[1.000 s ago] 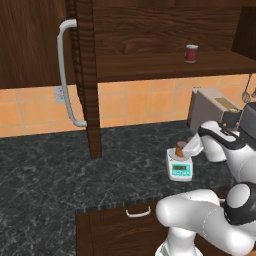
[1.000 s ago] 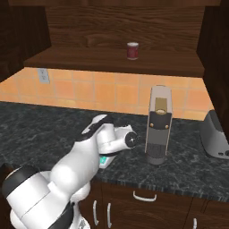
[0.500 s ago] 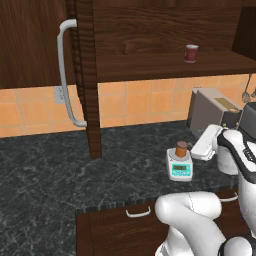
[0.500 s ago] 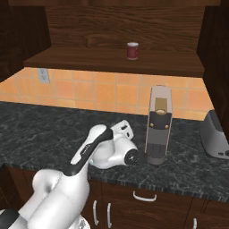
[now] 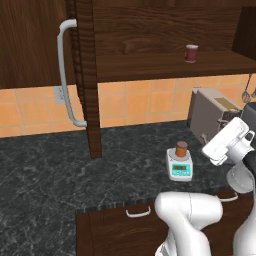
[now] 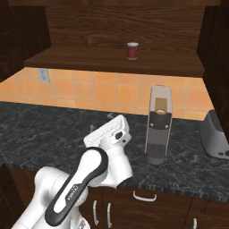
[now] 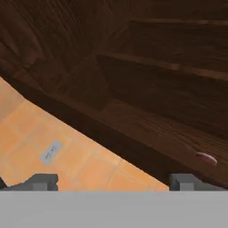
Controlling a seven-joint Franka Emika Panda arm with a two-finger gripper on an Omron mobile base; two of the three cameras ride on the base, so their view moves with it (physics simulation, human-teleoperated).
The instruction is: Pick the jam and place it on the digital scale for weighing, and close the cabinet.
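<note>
Jam (image 5: 181, 148) sits on top of the digital scale (image 5: 179, 164), and that scale is our landmark here on the dark bench (image 5: 60, 175)! The left base view gives us that pairing, with the grey coffee machine just behind and to the right of the scale. Above and left of the scale, the cabinet (image 5: 83, 75) door stands open, edge-on, its curved handle (image 5: 65, 75) facing left. A dark red cup (image 5: 191, 53) waits on the shelf above the scale. The right base view offers the tall coffee machine (image 6: 159, 125) on the bench too. Hand view now: the pincer (image 7: 113, 181) points up at the shelf's underside, fingertips (image 7: 43, 181) set wide apart, gripping nothing, touching nothing.
</note>
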